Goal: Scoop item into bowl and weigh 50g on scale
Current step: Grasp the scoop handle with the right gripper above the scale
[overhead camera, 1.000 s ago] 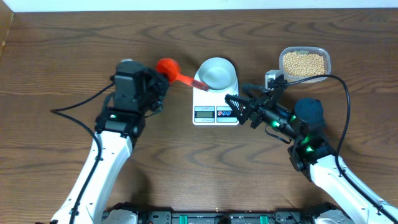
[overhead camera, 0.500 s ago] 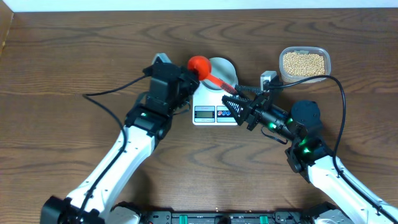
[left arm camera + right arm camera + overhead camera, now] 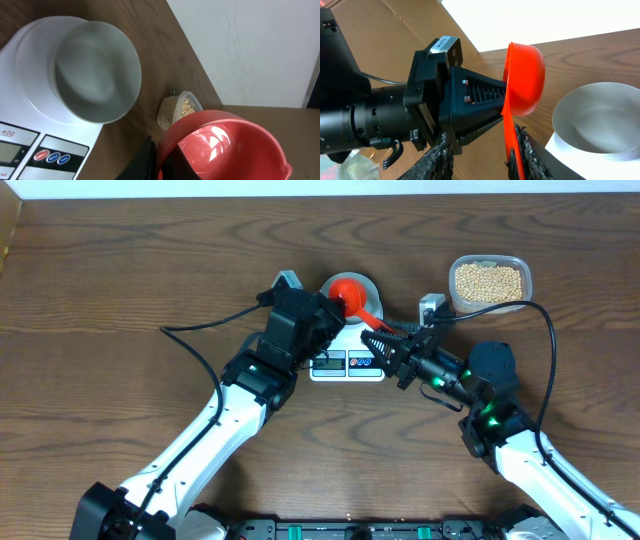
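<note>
Left hand [image 3: 335, 310], clamped on empty scoop [image 3: 349, 288], has carried it over the bowl [image 3: 95, 75] on the scale [image 3: 345, 363]; right hand [image 3: 373, 347] closing round its handle, not yet gripping; beans [image 3: 488, 281] untouched in tub [image 3: 522, 265].

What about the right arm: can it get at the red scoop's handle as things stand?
Probably yes. The left pincer holds the red scoop above the bowl, its handle slanting toward the right pincer, which straddles it with open jaws, not yet gripping.

Red scoop [image 3: 349, 288] in the way above bowl [image 3: 95, 70]
</note>
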`<state>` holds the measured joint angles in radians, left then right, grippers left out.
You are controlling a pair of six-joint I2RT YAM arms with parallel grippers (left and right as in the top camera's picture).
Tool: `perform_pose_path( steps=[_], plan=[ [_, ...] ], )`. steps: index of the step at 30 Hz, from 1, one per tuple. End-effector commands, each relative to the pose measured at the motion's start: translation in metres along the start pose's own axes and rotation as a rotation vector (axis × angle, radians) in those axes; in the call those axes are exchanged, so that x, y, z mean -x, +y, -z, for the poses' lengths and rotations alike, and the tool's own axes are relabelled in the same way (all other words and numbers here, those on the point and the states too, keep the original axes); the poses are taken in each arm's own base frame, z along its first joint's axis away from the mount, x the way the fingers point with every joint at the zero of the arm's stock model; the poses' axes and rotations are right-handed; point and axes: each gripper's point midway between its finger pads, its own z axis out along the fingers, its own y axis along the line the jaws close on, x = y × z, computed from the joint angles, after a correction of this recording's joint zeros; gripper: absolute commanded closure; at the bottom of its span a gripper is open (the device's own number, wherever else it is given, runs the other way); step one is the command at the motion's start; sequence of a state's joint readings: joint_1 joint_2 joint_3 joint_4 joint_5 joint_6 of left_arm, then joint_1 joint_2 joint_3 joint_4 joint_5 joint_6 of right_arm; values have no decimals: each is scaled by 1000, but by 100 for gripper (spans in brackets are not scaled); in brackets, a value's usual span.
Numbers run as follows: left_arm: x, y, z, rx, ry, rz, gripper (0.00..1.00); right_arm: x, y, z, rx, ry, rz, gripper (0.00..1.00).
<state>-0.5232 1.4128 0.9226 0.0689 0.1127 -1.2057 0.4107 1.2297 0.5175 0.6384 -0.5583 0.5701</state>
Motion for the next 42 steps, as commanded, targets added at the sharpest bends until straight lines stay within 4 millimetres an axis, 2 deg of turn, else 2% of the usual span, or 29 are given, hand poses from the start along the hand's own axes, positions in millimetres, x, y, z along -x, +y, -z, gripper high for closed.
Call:
perform_pose_path(
  steps=[1, 17, 22, 25, 28, 34, 39, 42],
  plan=[
    [-8, -2, -1, -3, 11, -10, 93, 7, 7, -3, 19, -11, 15, 65],
    [-15, -3, -1, -4, 28, -17, 93, 12, 2, -3, -11, -37, 18, 99],
    [-16, -2, -1, 1, 34, -17, 93, 12, 2, -3, -11, -37, 18, 99],
    [-17, -1, -1, 6, 35, -17, 93, 12, 2, -3, -11, -37, 18, 87],
    [-17, 1, -1, 13, 37, -17, 93, 12, 2, -3, -12, -38, 18, 83],
    [-17, 1, -1, 13, 38, -17, 92, 14, 0, -3, -24, -45, 18, 89],
    [-18, 2, -1, 16, 42, -17, 93, 14, 0, -3, -24, -45, 18, 99],
    [-18, 3, -1, 20, 43, -17, 93, 14, 0, -3, -24, -45, 18, 99]
  ],
)
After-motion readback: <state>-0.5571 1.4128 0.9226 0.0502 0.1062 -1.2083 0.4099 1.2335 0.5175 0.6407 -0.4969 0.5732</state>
